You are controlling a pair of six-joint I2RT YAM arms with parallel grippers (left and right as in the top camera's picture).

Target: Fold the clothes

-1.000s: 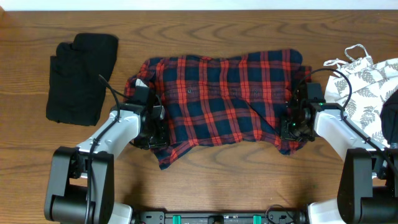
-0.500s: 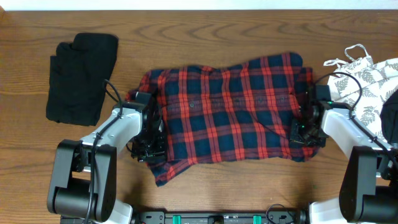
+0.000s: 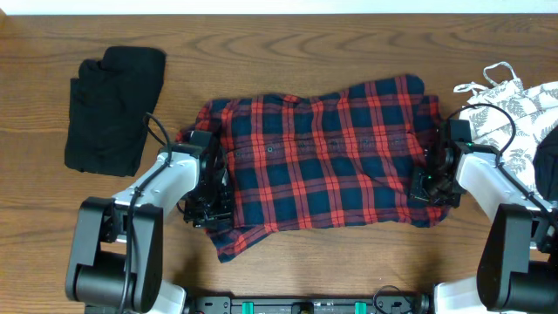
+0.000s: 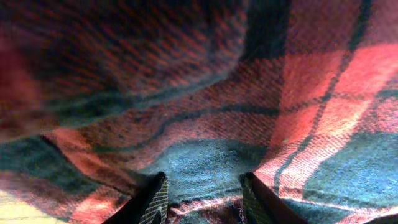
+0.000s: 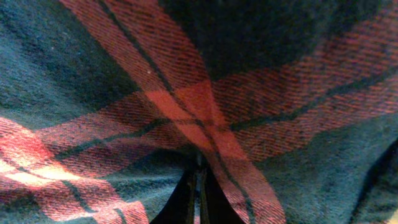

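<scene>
Shirt: the plaid shirt (image 3: 323,157) lies spread across the middle of the desk (image 3: 288,52), rumpled, with its lower left corner trailing toward the front edge.
Left hand: the left hand (image 3: 207,205) is down on the shirt's left edge, jaws partway apart, and the plaid lies loose under and between them.
Right hand: the right hand (image 3: 432,185) is at the shirt's right edge, jaws pressed together, pinching a thin fold of plaid.
Black garment: the black garment (image 3: 113,109) sits folded at far left, well apart from the shirt.
Leaf-print garment: the leaf-print garment (image 3: 514,113) is heaped at far right, just beside the right arm.
</scene>
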